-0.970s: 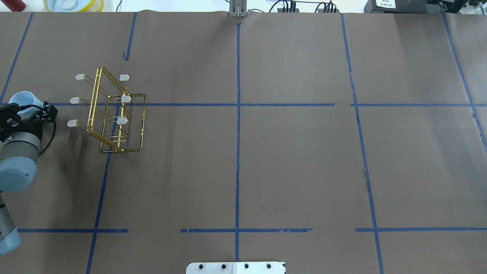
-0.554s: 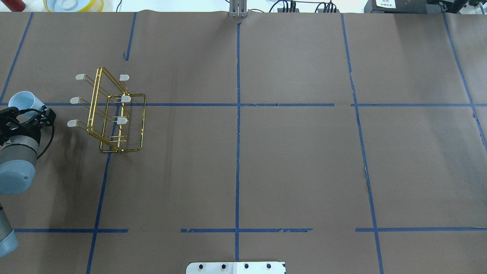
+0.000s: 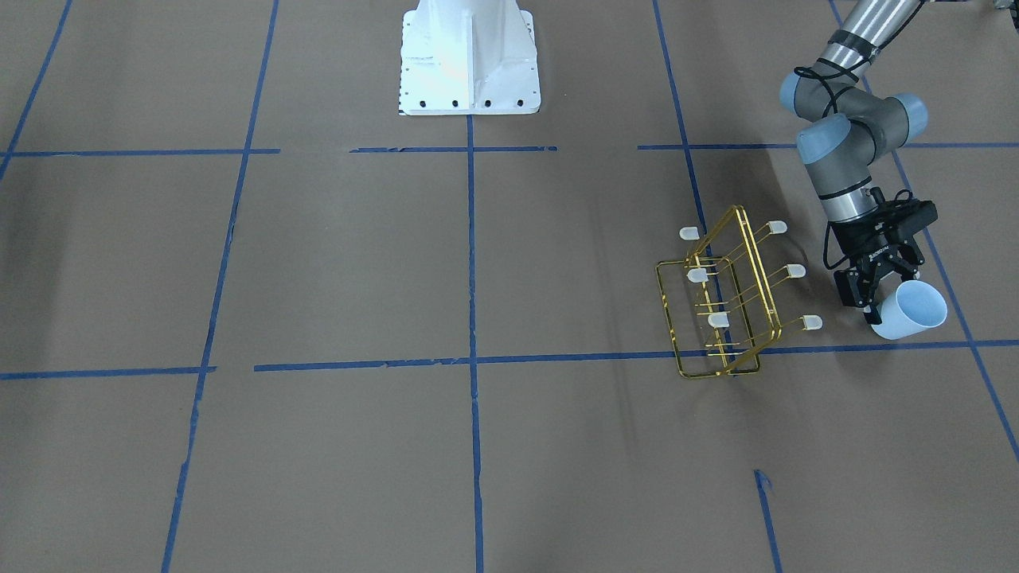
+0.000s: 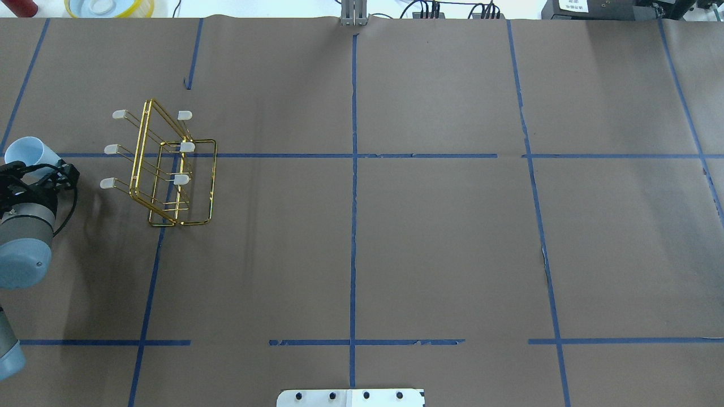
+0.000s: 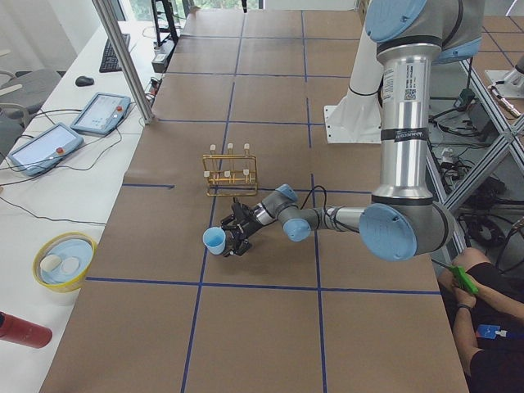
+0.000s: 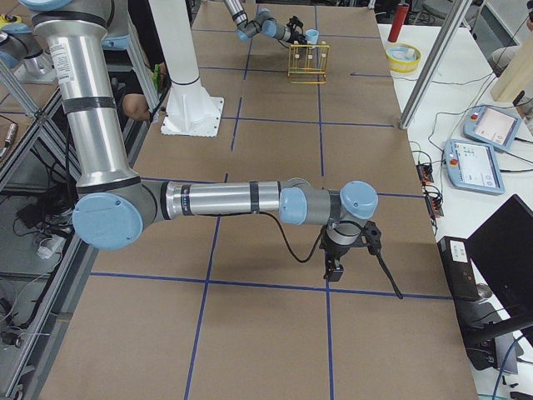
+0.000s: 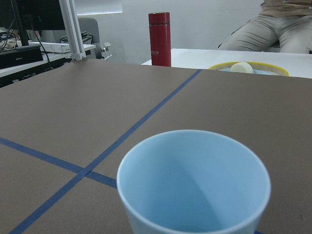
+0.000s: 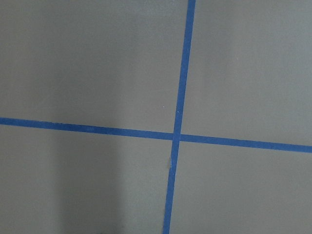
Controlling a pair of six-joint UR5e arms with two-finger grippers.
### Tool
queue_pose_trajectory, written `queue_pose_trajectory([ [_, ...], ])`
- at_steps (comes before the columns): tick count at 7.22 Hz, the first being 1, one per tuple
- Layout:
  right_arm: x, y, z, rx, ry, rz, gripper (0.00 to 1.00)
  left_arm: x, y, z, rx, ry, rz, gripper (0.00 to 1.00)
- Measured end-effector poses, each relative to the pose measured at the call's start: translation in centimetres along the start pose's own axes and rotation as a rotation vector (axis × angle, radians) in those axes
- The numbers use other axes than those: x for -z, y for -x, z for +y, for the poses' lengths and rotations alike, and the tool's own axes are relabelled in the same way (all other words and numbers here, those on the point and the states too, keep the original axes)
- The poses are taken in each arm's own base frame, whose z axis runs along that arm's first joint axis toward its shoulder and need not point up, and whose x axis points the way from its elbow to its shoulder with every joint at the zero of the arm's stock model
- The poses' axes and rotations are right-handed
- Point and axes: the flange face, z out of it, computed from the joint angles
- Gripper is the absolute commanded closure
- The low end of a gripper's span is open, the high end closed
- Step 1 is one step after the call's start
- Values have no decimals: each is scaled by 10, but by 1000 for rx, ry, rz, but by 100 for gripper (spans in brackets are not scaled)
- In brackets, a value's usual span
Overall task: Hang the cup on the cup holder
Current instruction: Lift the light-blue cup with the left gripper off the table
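The pale bluish-white cup (image 3: pixel 913 310) is on the table, tilted on its side with its mouth away from my wrist. My left gripper (image 3: pixel 877 301) is open at the cup's base. The cup (image 4: pixel 27 151) and the left gripper (image 4: pixel 33 170) also show at the overhead view's left edge. The cup's open mouth (image 7: pixel 194 179) fills the lower middle of the left wrist view. The gold wire cup holder (image 4: pixel 169 169) stands on the table to the cup's right, several capped prongs pointing toward it; its prongs (image 3: pixel 810 322) are all bare. My right gripper (image 6: pixel 331 268) hovers low over the far table end; I cannot tell whether it is open.
A yellow bowl (image 4: pixel 110 7) and a red bottle (image 4: pixel 20 7) stand on the white bench beyond the table's far edge. The robot's white base plate (image 3: pixel 470 64) is at the table's near middle. A seated person (image 7: pixel 278 24) is behind the bench.
My left gripper has moved a little to the left with the cup, further from the cup holder. The cup holder has not moved.
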Motion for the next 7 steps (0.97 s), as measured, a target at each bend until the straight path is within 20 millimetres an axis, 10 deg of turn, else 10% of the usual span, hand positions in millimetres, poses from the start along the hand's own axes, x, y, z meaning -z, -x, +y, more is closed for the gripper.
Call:
queue_pose_trajectory([
  [6, 0, 0, 0, 0, 0, 0, 0, -14, -6, -12, -13, -22, -14, 1],
  [7, 0, 0, 0, 0, -1, 0, 0, -18, -6, -11, -13, -24, -17, 22],
])
